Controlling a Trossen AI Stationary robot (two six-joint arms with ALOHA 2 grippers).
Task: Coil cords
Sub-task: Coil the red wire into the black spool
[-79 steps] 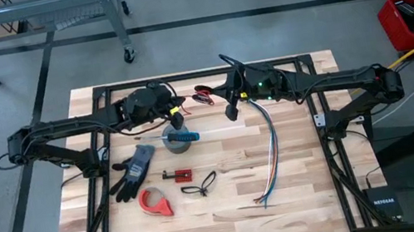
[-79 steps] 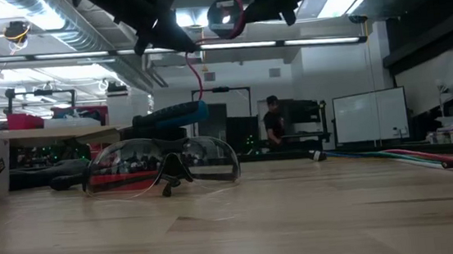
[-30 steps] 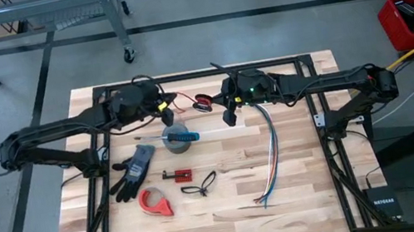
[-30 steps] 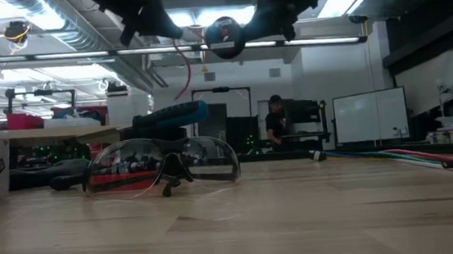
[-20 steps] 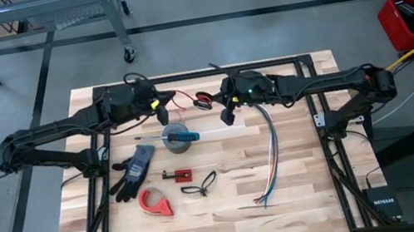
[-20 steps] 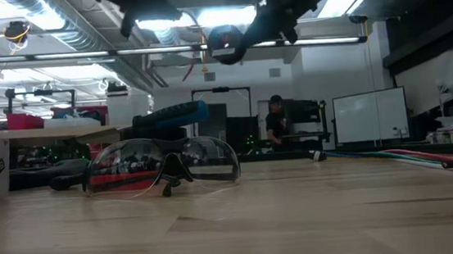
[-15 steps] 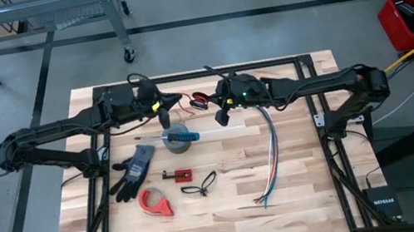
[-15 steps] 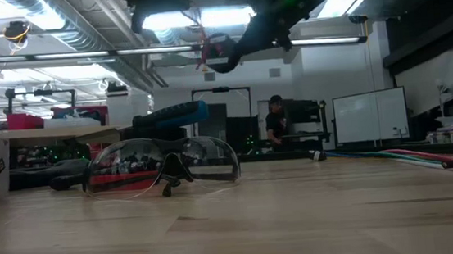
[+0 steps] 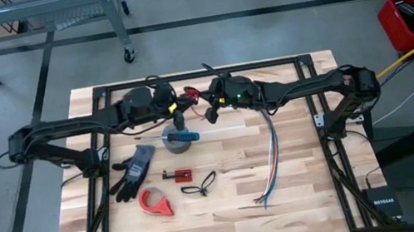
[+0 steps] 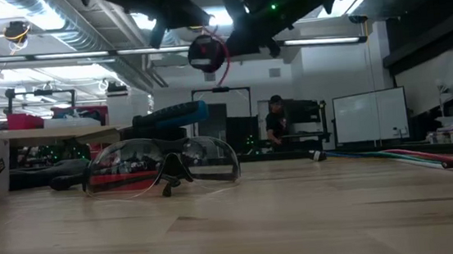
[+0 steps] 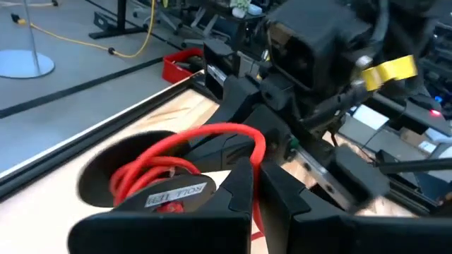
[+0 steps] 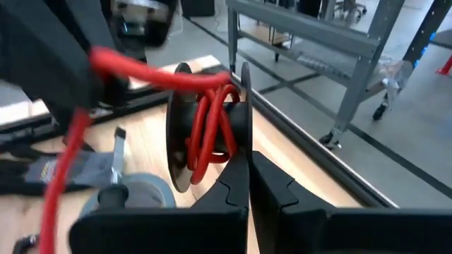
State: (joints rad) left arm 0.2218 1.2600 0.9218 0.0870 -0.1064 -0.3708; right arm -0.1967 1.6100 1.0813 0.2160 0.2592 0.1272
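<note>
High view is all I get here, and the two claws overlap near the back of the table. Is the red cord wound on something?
Observer: Yes. The right wrist view shows the red cord wrapped around a black spool, with the right claw shut on its rim.
Operator: And the left claw?
Observer: In its wrist view, the left claw is shut on a loose red strand coming off the spool.
Operator: Is the spool touching the table?
Observer: No. In the low view it hangs well above the safety glasses.
</note>
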